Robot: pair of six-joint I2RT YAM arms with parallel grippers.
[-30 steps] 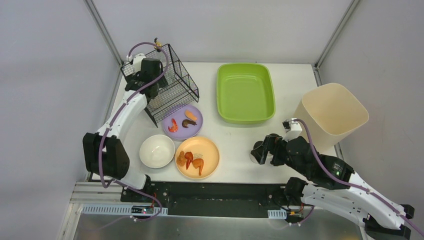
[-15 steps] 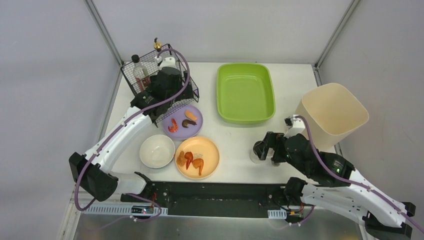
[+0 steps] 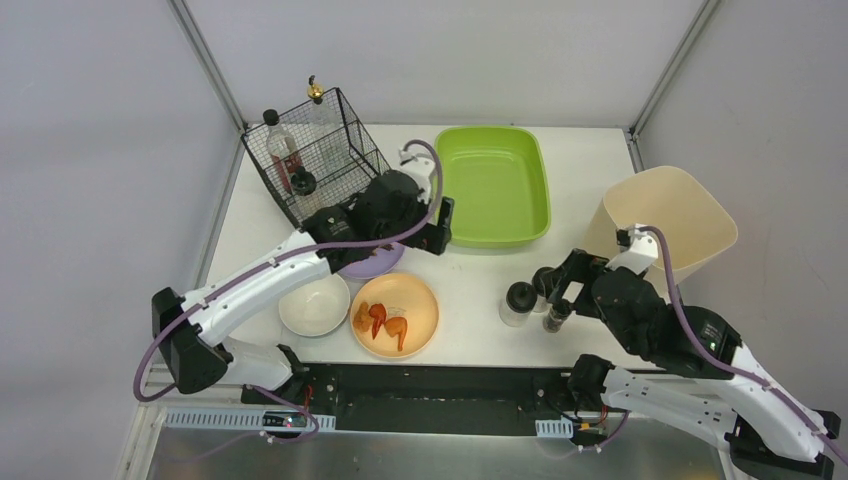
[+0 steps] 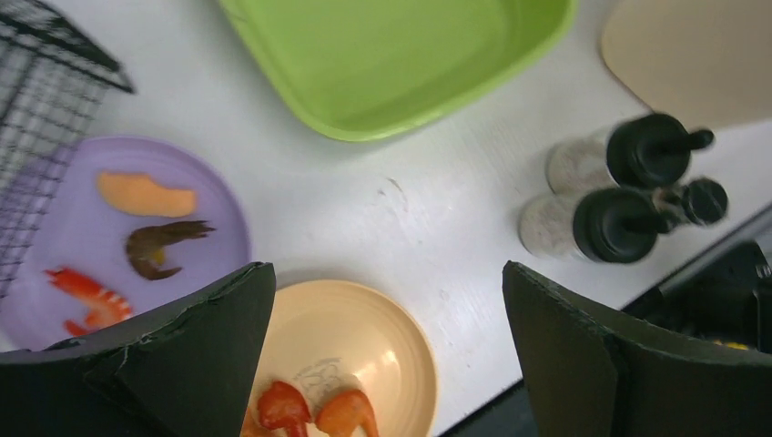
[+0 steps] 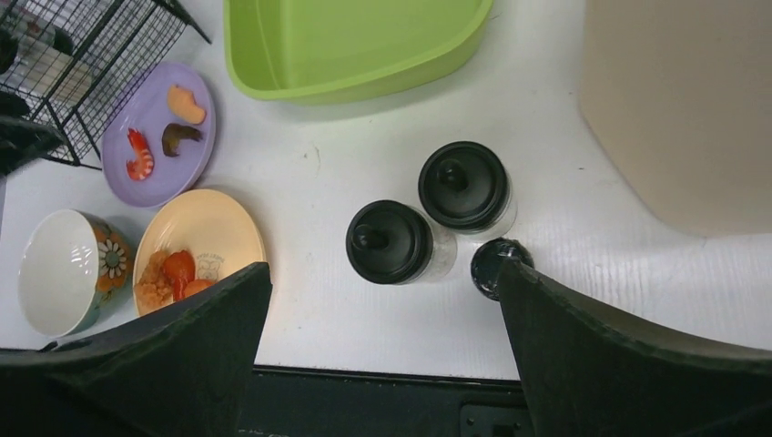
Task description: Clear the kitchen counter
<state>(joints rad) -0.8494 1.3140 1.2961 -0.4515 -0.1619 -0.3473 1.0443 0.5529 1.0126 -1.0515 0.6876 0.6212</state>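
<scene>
Kitchen counter (image 3: 470, 282) lies below left tool (image 4: 387, 278) and right tool (image 5: 384, 275) (both agape).

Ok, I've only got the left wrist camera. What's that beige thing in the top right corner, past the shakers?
Observer: It's a tall beige bin standing at the right side of the counter.
Operator: Is there anything left of the orange plate that I'm missing?
Observer: Yes, a white bowl sits beside the orange plate. It looks empty.
Operator: And the right gripper?
Observer: The right gripper is open above the shakers, holding nothing.
</scene>
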